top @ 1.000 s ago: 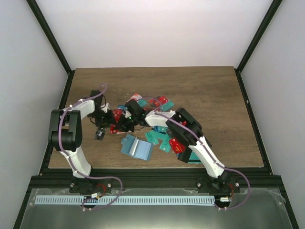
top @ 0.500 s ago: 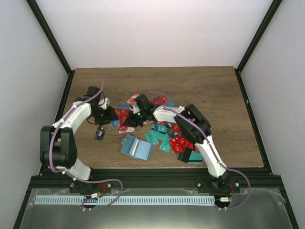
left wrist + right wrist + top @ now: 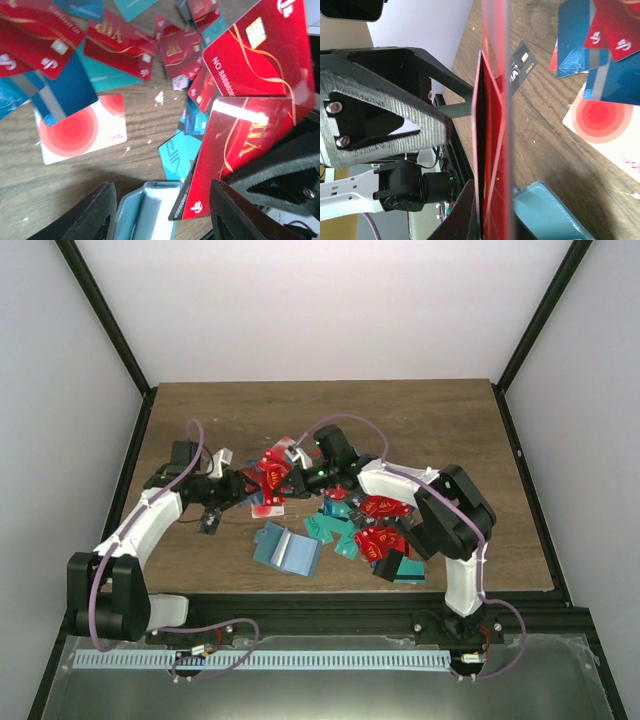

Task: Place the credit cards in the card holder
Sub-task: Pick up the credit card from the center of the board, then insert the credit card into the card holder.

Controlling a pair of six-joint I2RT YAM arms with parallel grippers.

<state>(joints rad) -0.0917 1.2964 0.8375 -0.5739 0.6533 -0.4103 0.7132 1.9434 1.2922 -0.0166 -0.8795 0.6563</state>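
My right gripper (image 3: 298, 472) is shut on two red credit cards (image 3: 272, 473), held upright above the table. In the right wrist view these red cards (image 3: 492, 125) stand edge-on in the right gripper (image 3: 492, 196). My left gripper (image 3: 243, 488) faces them from the left. The left wrist view shows the left gripper (image 3: 162, 192) open, with the held red cards (image 3: 255, 65) near its right finger. The teal-blue card holder (image 3: 287, 548) lies open on the wood, below both grippers (image 3: 145, 212) (image 3: 550, 215). More credit cards (image 3: 365, 522) lie piled to the right.
A white card with a red blot (image 3: 80, 130) lies flat on the wood. A black card (image 3: 208, 522) rests by the left arm, and a black case (image 3: 388, 565) sits by the right arm. Black frame rails (image 3: 130, 475) border the table.
The right gripper has shut on the red cards and lifted them up and to the right. The left arm has stretched out and its jaws have widened.
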